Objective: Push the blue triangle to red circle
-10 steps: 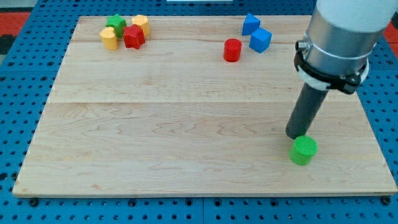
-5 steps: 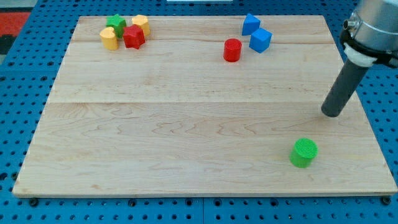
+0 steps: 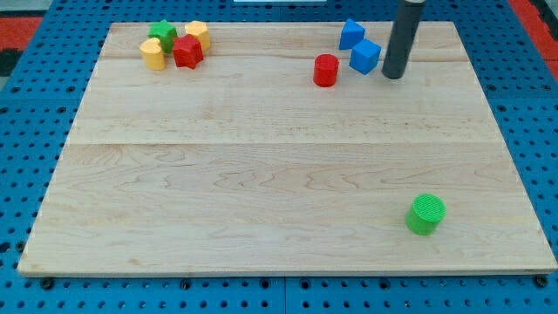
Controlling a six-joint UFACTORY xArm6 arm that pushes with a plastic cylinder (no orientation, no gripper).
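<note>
There is no pincer here, only my tip [image 3: 394, 76], just right of the blue cube [image 3: 365, 56]. The blue triangle [image 3: 351, 34] sits beyond it, up-left, near the red circle [image 3: 326, 70]. It looks light, rigid, slippery on the tabletop [image 3: 261, 174]; push its top-right face.

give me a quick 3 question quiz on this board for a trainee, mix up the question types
1. True or false: my tip is touching the green cylinder.
2. Multiple choice: which block lies nearest my tip? A) the red star-shaped block B) the blue cube C) the green cylinder
3. Short answer: on which side of the red cylinder does the blue triangle sit?

Key
1. False. My tip is near the view's top; the green cylinder sits alone near the view's bottom right.
2. B. My tip stands just to the view's right of the blue cube.
3. Toward the view's top and slightly right, with a small gap between them.
</note>
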